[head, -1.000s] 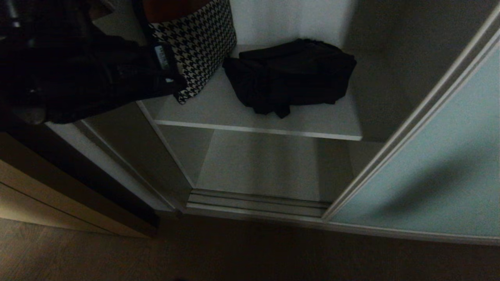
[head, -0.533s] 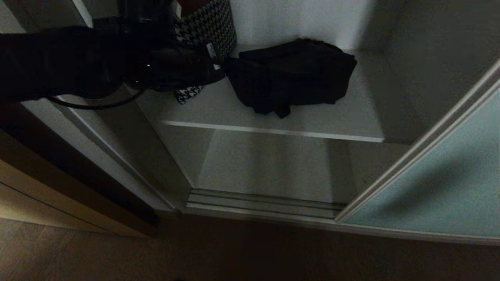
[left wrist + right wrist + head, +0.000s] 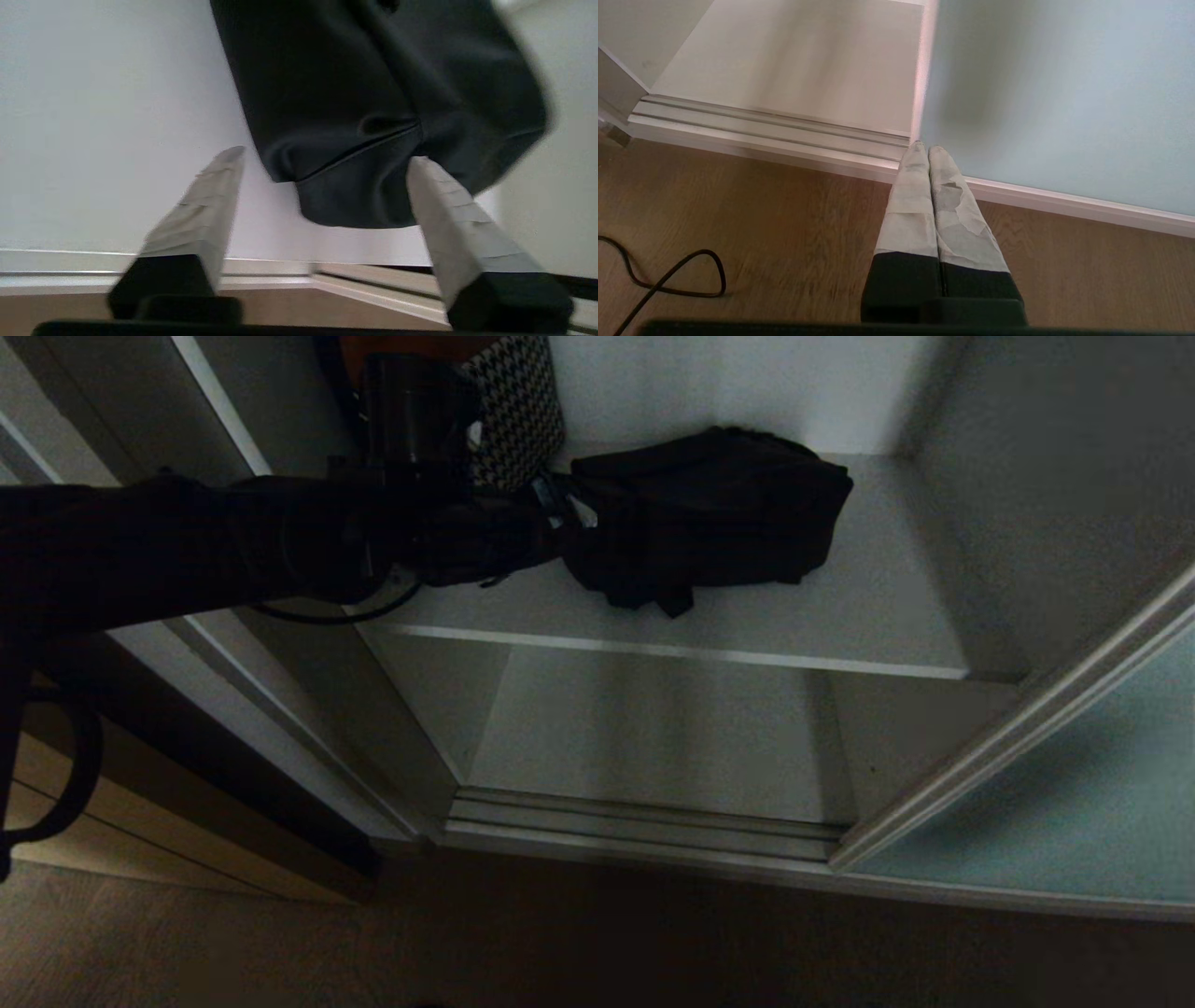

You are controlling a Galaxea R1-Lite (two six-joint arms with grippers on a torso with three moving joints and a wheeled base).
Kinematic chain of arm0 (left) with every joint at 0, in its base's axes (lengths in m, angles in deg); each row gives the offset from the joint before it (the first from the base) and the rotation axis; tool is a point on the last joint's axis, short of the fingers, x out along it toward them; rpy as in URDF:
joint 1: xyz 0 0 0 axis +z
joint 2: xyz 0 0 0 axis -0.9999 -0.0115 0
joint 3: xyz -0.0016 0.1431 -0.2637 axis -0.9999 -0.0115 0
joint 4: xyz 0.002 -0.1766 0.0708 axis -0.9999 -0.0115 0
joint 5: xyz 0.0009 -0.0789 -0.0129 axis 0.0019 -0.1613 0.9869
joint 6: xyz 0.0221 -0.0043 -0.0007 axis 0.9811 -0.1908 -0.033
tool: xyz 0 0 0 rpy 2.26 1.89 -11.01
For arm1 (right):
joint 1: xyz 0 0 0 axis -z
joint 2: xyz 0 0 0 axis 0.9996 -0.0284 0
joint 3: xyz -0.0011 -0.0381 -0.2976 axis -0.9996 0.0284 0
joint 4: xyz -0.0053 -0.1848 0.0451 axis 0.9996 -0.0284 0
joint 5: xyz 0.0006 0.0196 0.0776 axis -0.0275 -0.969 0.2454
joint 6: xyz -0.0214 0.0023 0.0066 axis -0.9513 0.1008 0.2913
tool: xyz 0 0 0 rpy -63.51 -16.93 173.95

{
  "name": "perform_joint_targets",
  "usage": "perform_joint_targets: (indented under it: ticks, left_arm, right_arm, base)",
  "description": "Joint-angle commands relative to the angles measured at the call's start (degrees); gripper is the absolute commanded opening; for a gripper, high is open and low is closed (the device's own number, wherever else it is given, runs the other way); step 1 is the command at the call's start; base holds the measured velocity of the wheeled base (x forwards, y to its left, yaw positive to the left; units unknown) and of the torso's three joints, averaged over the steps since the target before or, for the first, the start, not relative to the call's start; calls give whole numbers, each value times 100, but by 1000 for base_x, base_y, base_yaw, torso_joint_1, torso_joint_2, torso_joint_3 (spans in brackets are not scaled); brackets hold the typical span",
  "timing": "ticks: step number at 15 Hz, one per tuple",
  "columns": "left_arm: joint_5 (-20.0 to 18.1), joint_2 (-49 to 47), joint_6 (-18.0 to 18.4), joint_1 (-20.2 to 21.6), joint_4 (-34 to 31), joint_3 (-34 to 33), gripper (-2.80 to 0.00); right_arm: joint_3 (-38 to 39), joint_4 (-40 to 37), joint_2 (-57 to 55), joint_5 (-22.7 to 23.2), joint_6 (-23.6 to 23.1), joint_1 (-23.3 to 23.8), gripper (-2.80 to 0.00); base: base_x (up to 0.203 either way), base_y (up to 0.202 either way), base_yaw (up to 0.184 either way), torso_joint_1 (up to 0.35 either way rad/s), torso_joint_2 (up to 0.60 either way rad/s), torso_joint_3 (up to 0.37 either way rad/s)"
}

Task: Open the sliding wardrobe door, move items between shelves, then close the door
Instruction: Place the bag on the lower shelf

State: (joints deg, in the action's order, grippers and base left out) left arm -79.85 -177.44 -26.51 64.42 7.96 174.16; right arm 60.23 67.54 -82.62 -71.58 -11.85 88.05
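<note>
Inside the open wardrobe, the left gripper (image 3: 565,513) reaches in from the left over the upper shelf (image 3: 747,625), its dark arm stretching across the left half of the head view. Its jaws stand apart, and in the left wrist view the two pale fingers (image 3: 205,205) frame the near end of the black fabric bundle (image 3: 373,107) without closing on it; the fabric lies just beyond the tips, and whether either finger touches it cannot be told. That bundle (image 3: 709,513) lies on the middle of the upper shelf, toward the back wall, with a loose end drooping toward the shelf's front edge. To its left, at the far left corner of the shelf, stands the black-and-white houndstooth cloth (image 3: 518,411), partly hidden behind the left arm. Below, the lower shelf (image 3: 653,728) shows pale and flat, with the ridged metal floor track (image 3: 635,826) along its near edge.

The sliding wardrobe door (image 3: 1074,803) is drawn off to the right, its frosted blue-green panel filling the lower right corner and leaving the shelves exposed. The right gripper (image 3: 927,149) hangs low over the wooden floor (image 3: 761,224), jaws pressed together, its tips pointing toward the foot of the door (image 3: 1064,93) near the track. A black cable (image 3: 668,275) loops on the floor to one side of it.
</note>
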Motion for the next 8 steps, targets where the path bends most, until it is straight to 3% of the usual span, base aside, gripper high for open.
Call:
perform_joint_targets:
  ticks: [1, 3, 8]
  left_arm:
    - [-235, 85, -298, 41, 94, -20, 0]
    - [-331, 49, -553, 40, 592, -136, 0]
    - [-324, -143, -583, -39, 1924, -1084, 0]
  right_arm:
    - [0, 2, 19, 3, -4, -3, -280]
    - [0, 2, 11, 3, -4, -3, -280]
    - [0, 2, 13, 3, -4, -3, -280]
  base:
    - [0, 0, 0, 0, 0, 0]
    - [0, 0, 0, 0, 0, 0]
    - [0, 0, 0, 0, 0, 0]
